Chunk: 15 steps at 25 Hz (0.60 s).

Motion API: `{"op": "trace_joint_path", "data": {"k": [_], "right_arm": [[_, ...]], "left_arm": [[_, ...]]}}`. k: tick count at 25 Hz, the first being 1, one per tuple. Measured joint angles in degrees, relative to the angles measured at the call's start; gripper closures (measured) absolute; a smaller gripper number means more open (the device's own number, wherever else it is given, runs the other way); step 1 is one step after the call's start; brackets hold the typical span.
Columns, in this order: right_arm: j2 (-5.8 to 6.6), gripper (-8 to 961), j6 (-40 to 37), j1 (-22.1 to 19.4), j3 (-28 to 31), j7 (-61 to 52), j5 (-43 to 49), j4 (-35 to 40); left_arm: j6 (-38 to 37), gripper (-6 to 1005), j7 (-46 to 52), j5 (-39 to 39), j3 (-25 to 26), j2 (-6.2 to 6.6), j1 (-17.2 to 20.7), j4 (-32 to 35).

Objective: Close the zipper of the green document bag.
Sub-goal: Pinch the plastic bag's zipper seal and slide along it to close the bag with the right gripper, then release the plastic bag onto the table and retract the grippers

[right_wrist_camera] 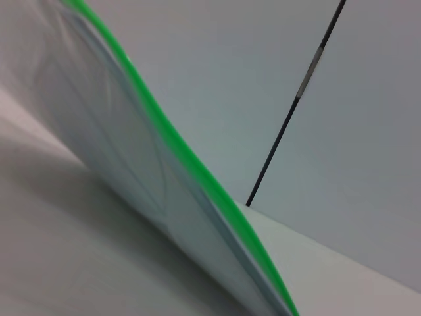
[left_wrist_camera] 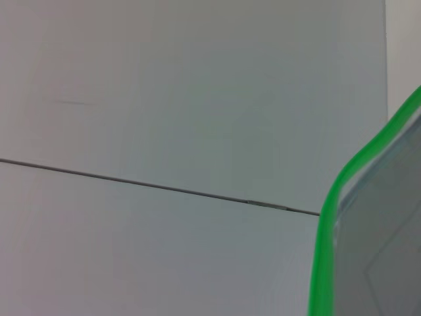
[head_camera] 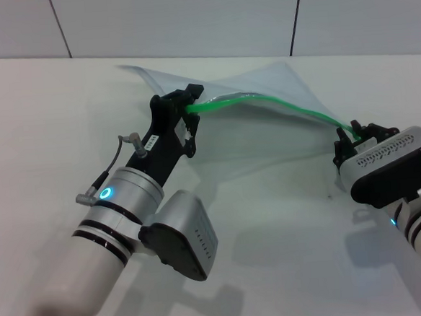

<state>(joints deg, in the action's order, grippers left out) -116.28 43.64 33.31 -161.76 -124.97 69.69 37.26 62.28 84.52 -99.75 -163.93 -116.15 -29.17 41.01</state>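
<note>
The green document bag [head_camera: 265, 118] is a translucent pale pouch, raised off the white table along its bright green edge. The zipper [head_camera: 286, 106] runs as a thin green strip between my two grippers and bows slightly upward in the middle. My left gripper [head_camera: 191, 105] is shut on the strip's left end. At the strip's right end, my right gripper [head_camera: 357, 135] is shut on it. I cannot make out the slider. The left wrist view shows the zipper [left_wrist_camera: 327, 224] bordering the bag [left_wrist_camera: 381, 237]. In the right wrist view the zipper [right_wrist_camera: 191, 164] tops the bag [right_wrist_camera: 112, 131].
The white table [head_camera: 273, 233] stretches out in front of the bag and to both sides. Behind it stands a pale panelled wall with dark seams [head_camera: 296, 14]. The bag's far corners rest on the table near the wall.
</note>
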Motion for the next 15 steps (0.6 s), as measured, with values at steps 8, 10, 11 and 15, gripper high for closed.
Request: {"op": "trace_joint_path", "data": {"k": [8, 10, 11, 15], "right_arm": [[-0.11, 731, 2.36, 0.00, -0.19, 0.93, -0.36, 0.09], [-0.16, 652, 2.52, 0.00, -0.20, 1.47, -0.56, 0.10], [-0.19, 612, 2.53, 0.00, -0.21, 1.57, -0.56, 0.09], [-0.25, 449, 3.14, -0.06, -0.22, 1.66, -0.56, 0.33]], "left_arm": [[0.21, 876, 1.17, -0.69, 0.02, -0.04, -0.04, 0.10], [0.58, 809, 1.85, -0.71, 0.02, -0.04, -0.06, 0.03], [0.88, 775, 2.23, -0.74, 0.02, -0.04, -0.07, 0.01], [2.68, 639, 4.45, -1.93, 0.02, -0.04, -0.08, -0.32]]}}
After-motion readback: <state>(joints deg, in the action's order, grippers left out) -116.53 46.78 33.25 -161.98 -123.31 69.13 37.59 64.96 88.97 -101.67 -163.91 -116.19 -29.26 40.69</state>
